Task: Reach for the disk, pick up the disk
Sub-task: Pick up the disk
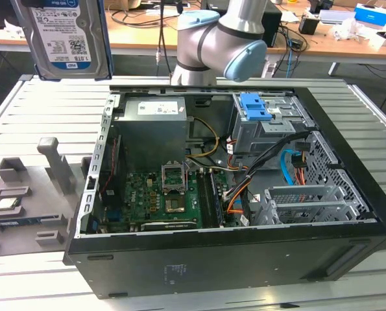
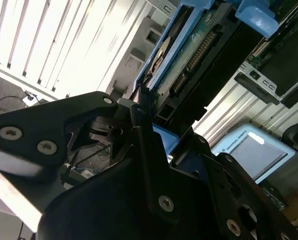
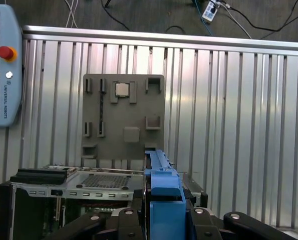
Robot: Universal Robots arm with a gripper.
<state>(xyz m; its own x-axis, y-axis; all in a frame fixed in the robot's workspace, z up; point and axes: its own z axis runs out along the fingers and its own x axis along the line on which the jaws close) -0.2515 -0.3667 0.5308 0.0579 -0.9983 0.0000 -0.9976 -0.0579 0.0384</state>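
Note:
The disk (image 1: 64, 37) hangs high in the air at the exterior view's upper left, above the slatted table, its white label with a blue band facing the camera. In the first wrist view I see it edge-on, its blue rail (image 3: 162, 192) standing between the black fingers of my gripper (image 3: 164, 220). The second wrist view shows the disk's circuit-board side (image 2: 191, 55) framed by blue rails, with my gripper (image 2: 151, 127) shut on its upper end.
An open computer case (image 1: 348, 162) lies on the slatted metal table (image 1: 50, 110), with a blue latch piece (image 1: 256, 107) on its drive cage. A grey slotted stand (image 1: 30, 194) sits beside the case. A teach pendant (image 3: 3, 65) lies on the table's edge.

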